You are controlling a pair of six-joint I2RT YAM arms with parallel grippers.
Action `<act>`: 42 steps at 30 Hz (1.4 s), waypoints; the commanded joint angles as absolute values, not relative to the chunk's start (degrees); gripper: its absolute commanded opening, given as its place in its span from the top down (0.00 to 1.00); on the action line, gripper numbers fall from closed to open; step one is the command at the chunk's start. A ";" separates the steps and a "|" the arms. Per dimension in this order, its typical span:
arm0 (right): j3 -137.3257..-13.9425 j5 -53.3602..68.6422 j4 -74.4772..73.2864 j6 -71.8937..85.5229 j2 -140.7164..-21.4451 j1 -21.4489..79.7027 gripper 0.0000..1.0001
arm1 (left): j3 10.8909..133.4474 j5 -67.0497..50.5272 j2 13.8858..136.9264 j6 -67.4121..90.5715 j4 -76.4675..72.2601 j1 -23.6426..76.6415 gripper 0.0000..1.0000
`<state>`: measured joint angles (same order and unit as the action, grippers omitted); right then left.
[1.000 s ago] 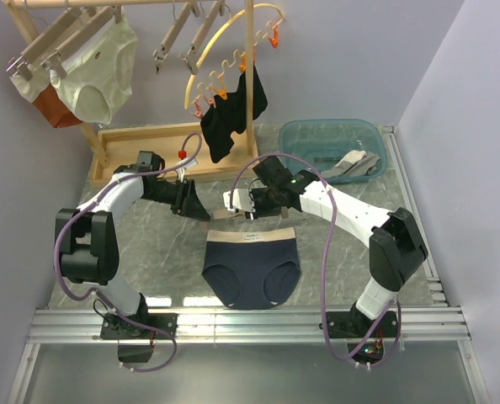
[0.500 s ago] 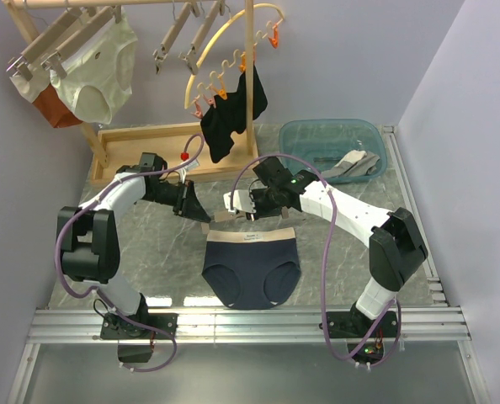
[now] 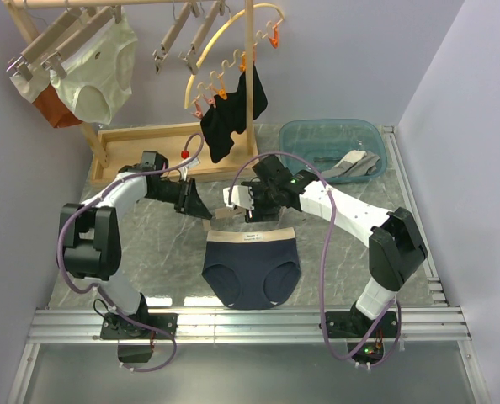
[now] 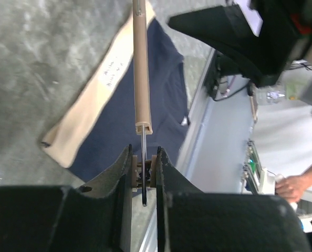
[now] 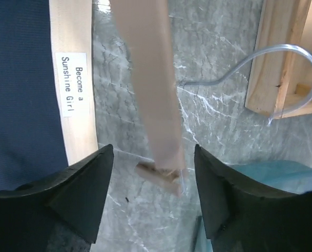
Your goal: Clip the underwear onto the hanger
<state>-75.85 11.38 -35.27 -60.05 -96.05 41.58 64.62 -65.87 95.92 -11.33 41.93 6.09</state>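
Top view: the underwear (image 3: 250, 271) lies flat on the table (image 3: 149, 252), btwn the two arm bases. Its tan waistband (image 3: 250, 237) is on the far side and the leg holes face the arms. Just beyond the waistband the L gripper (image 3: 194, 204) and R gripper (image 3: 248, 204) face each other w/ the hanger (image 4: 140, 68) btwn them. From up there the arms hide most of the bar, only small tan bits show, and neither pincer's state can be read.

L wrist view shows the L side. The fingers (image 4: 122, 176) are pressed together on the clip at the bar's end, w/ only a thin slot left, filled by clip parts and a wire pin. The bar runs straight away from them. In this picture it overlaps both waistband and navy cloth. The R gripper is a black mass at the far end.

R wrist view corrects that overlap: the bar sits beside the waistband, over bare marble, not on the cloth. This pincer is spread wide. The bar, blurred and close to the lens, passes btwn the pads w/o visibly touching either, and its end clip (image 5: 158, 177) shows there too. A wire hook (image 5: 219, 71) reaches from beside the bar toward the wooden tray (image 5: 282, 47), w/ a corner of the blue bin (image 5: 261, 181) nearby. Only this view lets the label (image 5: 74, 84) be read: "Become a Sunshine Girl".

Top view alone shows the cream briefs (image 3: 94, 71) hanging far left and a black garment (image 3: 229, 118) on orange pegs.
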 commanded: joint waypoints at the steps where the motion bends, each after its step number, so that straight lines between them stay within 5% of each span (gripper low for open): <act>1: -77.69 11.07 -32.96 -55.90 -94.84 41.40 0.29 | 66.53 -65.04 97.12 -8.35 36.49 6.15 1.00; 2: -77.87 11.51 -33.05 -55.46 -94.57 41.14 0.22 | 66.62 -64.78 97.47 -7.83 35.95 6.15 1.00; 7: -80.94 14.84 -35.84 -50.90 -93.96 40.34 0.22 | 67.67 -64.51 99.75 -5.01 32.79 6.15 1.00; 18: -78.32 29.62 -28.76 -19.13 -96.77 40.34 0.42 | 71.37 -64.34 104.59 -4.57 31.91 6.15 1.00; 32: -74.00 16.62 -13.45 -6.86 -105.64 44.03 0.42 | 71.63 -64.86 106.17 -3.78 30.32 6.15 1.00; 42: -70.75 11.17 -7.56 -5.27 -108.45 49.22 0.31 | 71.63 -65.13 107.14 -3.69 30.06 6.15 1.00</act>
<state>-71.66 14.33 -12.05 -6.15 -107.35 47.75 69.47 -63.18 106.78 -3.60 31.05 6.09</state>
